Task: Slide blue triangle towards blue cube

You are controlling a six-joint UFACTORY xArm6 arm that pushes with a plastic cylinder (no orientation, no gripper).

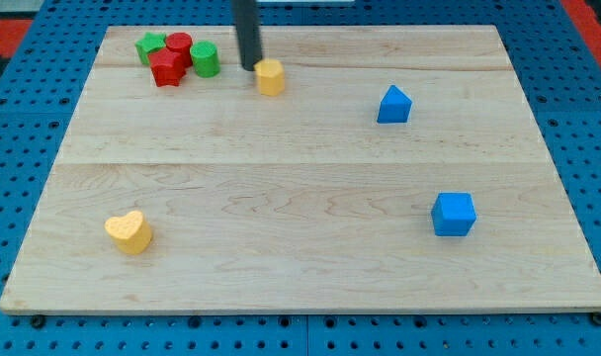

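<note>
The bench (pixel 300 188) is a pale wooden board lying on a blue pegboard (pixel 14 119).

Near the view's bottom left sits a yellow heart (pixel 129 231), alone and well apart from everything else.

At the view's top left is a tight cluster: a green star (pixel 150 45) at the far left, a red star (pixel 167 69) just below and to its right, a red cylinder (pixel 179 45) behind that, and a green cylinder (pixel 205 59) on the cluster's right side. They are packed so closely that they appear to touch.

Right of the cluster, the rod (pixel 247 30) comes down from the view's top, and my tip (pixel 249 67) rests on the bench just beside the left side of a yellow block (pixel 270 76), close enough that I cannot tell if they touch. This arm carries no claw, so it has no released or clenched state to tell.

Further right, in the upper half, stands the blue triangle (pixel 393 104), well apart from my tip.

Toward the view's lower right lies the blue cube (pixel 453 214), below the triangle and a little to its right, with bare wood between the two
</note>
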